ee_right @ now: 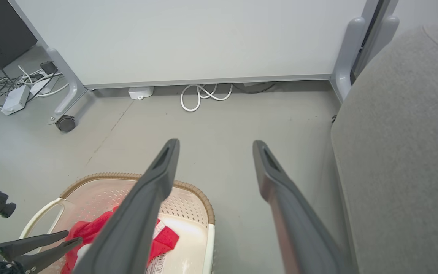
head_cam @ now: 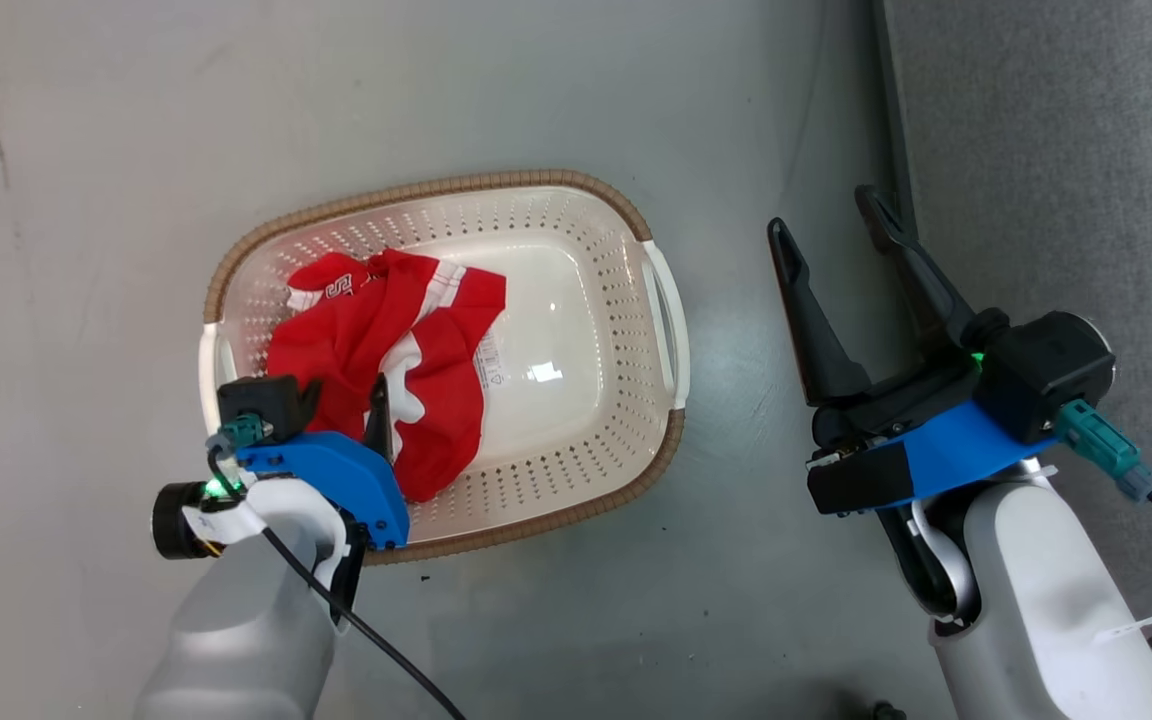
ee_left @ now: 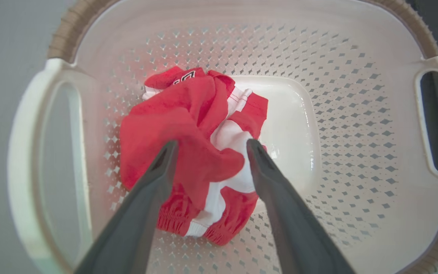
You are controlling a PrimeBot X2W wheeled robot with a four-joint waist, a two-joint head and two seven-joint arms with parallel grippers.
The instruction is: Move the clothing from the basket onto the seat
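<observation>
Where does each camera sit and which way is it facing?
Head view: on the head, looking down at the basket on the floor near the seat; left forearm and right forearm show.
Left wrist view: above the basket, looking down past the open left claw at the clothing.
Right wrist view: above the floor, facing the partition; open right claw shows.
Shared: all see basket and clothing.

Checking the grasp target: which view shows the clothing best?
Left wrist view: the clothing lies nearly whole between the left gripper's open fingers. Head view: smaller, partly behind that gripper. Right wrist view: scraps behind the right gripper's finger.
</observation>
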